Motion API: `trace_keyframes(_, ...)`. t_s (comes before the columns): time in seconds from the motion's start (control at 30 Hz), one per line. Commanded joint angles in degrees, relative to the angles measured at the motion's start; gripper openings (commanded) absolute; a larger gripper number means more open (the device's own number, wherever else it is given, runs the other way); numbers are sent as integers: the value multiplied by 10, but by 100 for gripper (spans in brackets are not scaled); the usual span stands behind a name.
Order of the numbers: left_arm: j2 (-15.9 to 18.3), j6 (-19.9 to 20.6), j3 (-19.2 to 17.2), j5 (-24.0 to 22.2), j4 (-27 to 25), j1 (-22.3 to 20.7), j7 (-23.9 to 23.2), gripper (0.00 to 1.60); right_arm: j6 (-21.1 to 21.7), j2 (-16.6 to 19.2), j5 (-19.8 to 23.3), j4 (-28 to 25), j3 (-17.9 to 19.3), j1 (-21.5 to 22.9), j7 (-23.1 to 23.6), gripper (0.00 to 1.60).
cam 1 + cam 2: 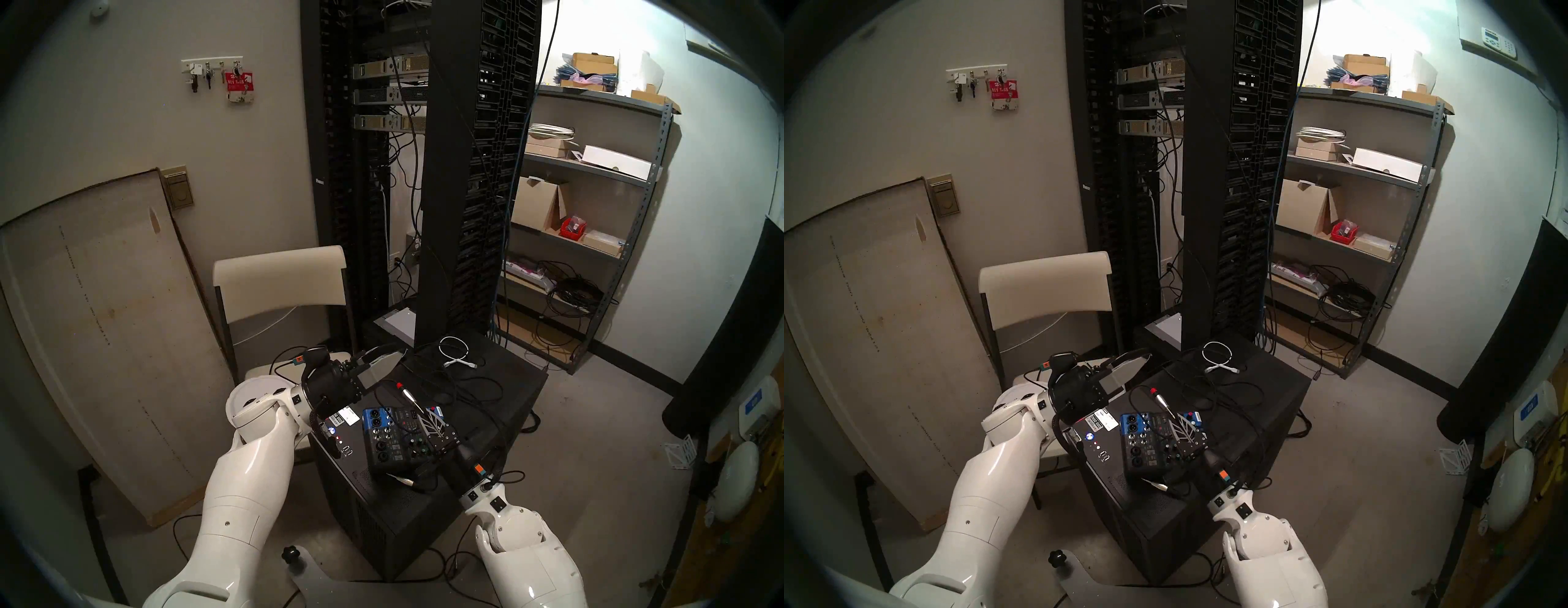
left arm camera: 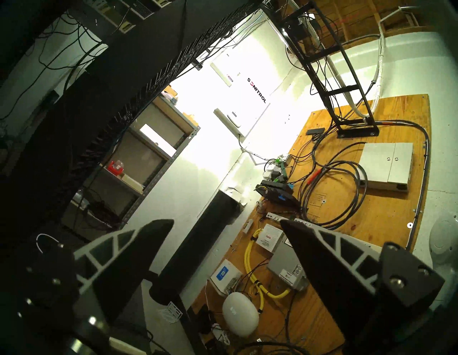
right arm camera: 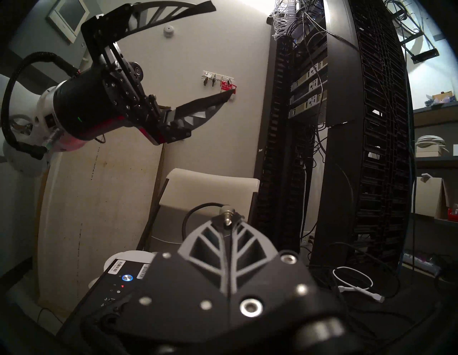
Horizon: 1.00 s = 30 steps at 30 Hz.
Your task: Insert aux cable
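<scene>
Overhead, head stereo left view: the right end effector is pressed together on the aux cable, pinching one end of its silver jack plug. The plug's red-collared end points up and away from the fingertips, above the far edge of a small black-and-blue audio mixer. The mixer rests on top of a black computer case, among loose black leads. A white coiled cable lies near the case's far edge, and a silver-and-black plug lies just in front of the mixer. The left end effector hangs over the case's left rear corner, apart from the plug and empty.

Head stereo right view: the same layout appears slightly shifted. The jack plug slants between its red collar and the closed right end effector.

Left wrist view: the left end effector is spread wide, with nothing between its fingers. Beyond them are a white wall and a plywood board carrying wiring.

Right wrist view: the right end effector's two fingers meet along a centre line. The plug protrudes past their tips, and its black lead curves off to the left. The left end effector shows at upper left, widely spread. A cream folding chair stands behind.
</scene>
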Motion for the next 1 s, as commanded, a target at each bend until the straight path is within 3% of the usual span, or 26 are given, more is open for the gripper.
trace_keyframes(0.0, -5, 9, 1, -4, -25, 3, 3, 160, -7, 0, 3, -12, -1, 6, 2, 0)
trace_keyframes(0.43, -1, 19, 6, -4, -24, 4, -2, 160, -9, -5, -1, -6, 1, 15, -5, 0)
trace_keyframes(0.5, -12, 40, 7, -17, -17, 14, -3, 160, -10, -6, -2, -3, 2, 18, -8, 0)
trace_keyframes(0.97, -33, 55, 5, -39, 7, 47, -3, 160, -12, -3, 3, -8, 3, 20, -9, 0)
